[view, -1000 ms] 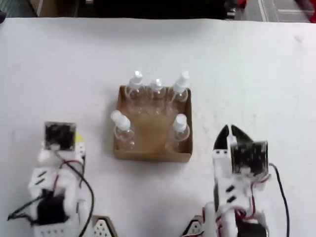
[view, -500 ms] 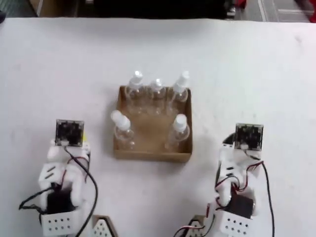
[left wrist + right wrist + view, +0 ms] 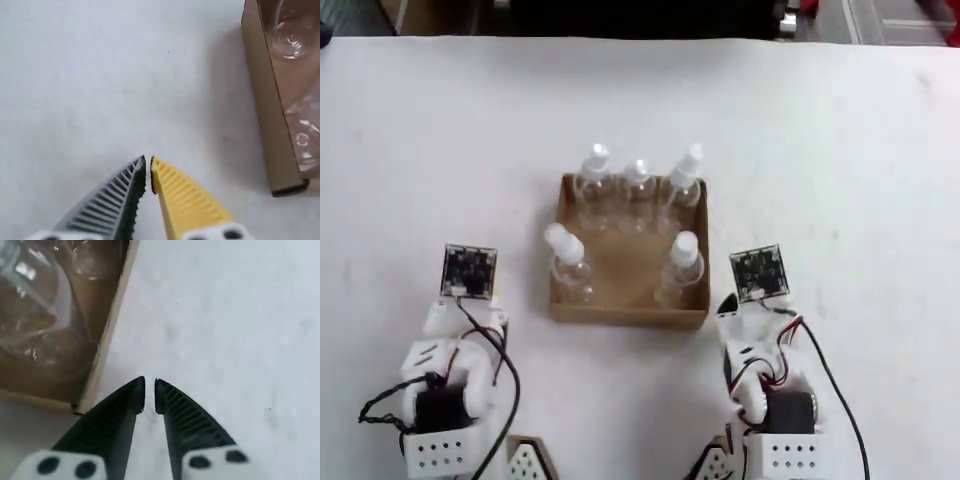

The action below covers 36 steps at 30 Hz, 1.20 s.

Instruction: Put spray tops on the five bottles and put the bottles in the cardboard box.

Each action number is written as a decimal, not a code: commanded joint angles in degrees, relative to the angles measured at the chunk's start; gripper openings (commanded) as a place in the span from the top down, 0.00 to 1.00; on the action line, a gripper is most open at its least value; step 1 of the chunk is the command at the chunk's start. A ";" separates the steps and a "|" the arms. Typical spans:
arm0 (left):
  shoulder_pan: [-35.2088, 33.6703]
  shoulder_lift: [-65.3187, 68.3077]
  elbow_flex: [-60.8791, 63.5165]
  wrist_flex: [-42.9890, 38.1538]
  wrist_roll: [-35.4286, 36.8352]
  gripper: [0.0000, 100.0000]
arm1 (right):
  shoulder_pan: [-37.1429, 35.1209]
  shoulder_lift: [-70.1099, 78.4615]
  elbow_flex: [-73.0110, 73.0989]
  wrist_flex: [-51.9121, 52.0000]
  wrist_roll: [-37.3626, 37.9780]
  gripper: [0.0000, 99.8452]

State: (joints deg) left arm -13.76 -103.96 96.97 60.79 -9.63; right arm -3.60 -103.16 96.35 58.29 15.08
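The cardboard box (image 3: 629, 312) sits mid-table with several clear bottles standing in it, each wearing a white spray top (image 3: 686, 246). Both arms are folded back near the front edge, one on each side of the box. My left gripper (image 3: 148, 172) is shut over bare table, with the box's side wall (image 3: 264, 105) off to one side. My right gripper (image 3: 149, 394) is shut too, close to a corner of the box (image 3: 86, 400), and clear bottles (image 3: 35, 305) show inside it.
White tabletop (image 3: 840, 150) stretches wide around the box on all sides. The left arm's base (image 3: 440, 420) and the right arm's base (image 3: 775, 430) stand at the front edge. A dark room edge runs behind the table.
The right arm has pulled back and swung left toward the box, its gripper going from open to shut. The left arm folded back slightly.
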 commanded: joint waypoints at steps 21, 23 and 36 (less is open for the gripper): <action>6.37 -0.66 0.00 8.97 -0.62 0.98 | 4.97 0.04 0.53 3.12 0.70 0.98; 6.37 -0.66 0.00 9.05 -0.62 0.98 | 4.97 0.04 0.53 4.18 0.70 0.98; 6.29 -0.75 0.00 12.92 -0.35 0.98 | 4.88 -0.04 0.53 8.92 0.70 0.98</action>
State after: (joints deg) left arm -7.69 -103.96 96.97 73.45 -9.63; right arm 1.23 -103.16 96.35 66.20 15.08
